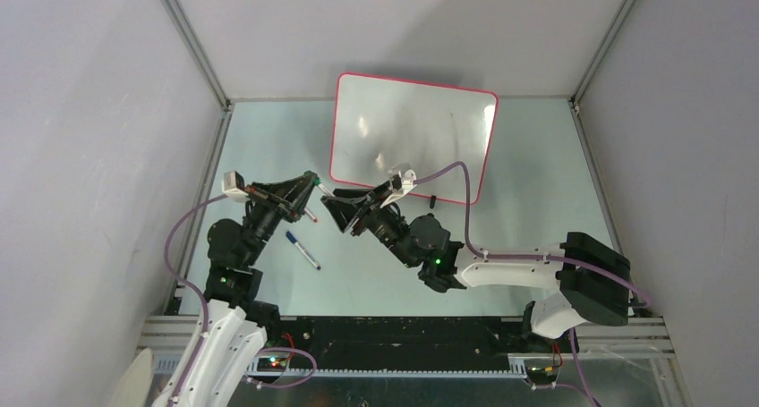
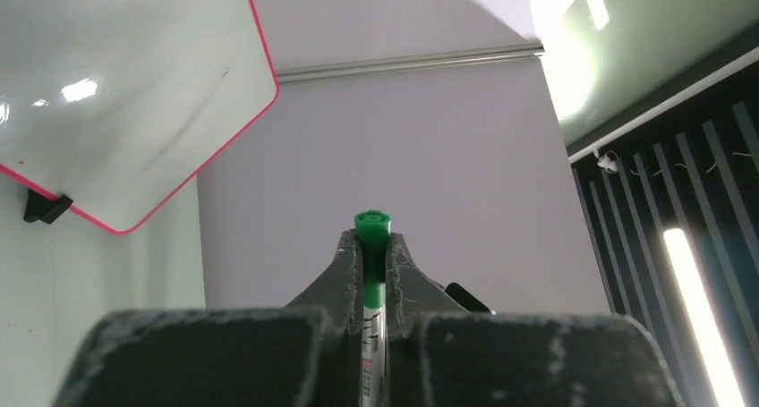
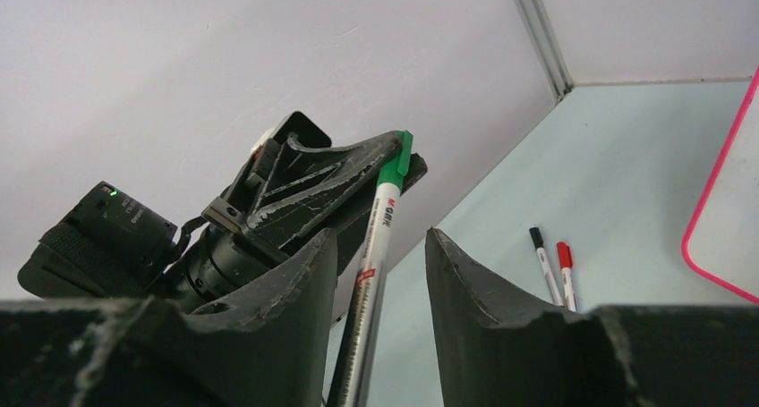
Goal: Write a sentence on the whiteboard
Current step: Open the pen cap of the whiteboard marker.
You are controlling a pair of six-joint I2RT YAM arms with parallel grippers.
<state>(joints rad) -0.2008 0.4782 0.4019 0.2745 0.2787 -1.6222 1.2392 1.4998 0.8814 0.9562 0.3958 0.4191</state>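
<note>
Early stage, I'd judge: whiteboard (image 1: pixel 412 130) stands at back of table (image 1: pixel 537 210) w/ 0 letters of the sentence visible, left gripper (image 2: pixel 371 250) clamps green marker (image 3: pixel 387 201) by its cap end, right gripper (image 3: pixel 376 246) has 2 jaws apart beside the barrel, so uncapping & all writing remain.

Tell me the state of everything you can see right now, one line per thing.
whiteboard: propped up at the back, no writing visible.
green marker: cap on, held off the table.
left gripper: shut on the green marker's cap end.
right gripper: open, fingers either side of the green marker's barrel.
blue marker: capped, lying on the table.
black marker and red marker: capped, lying side by side on the table.
</note>
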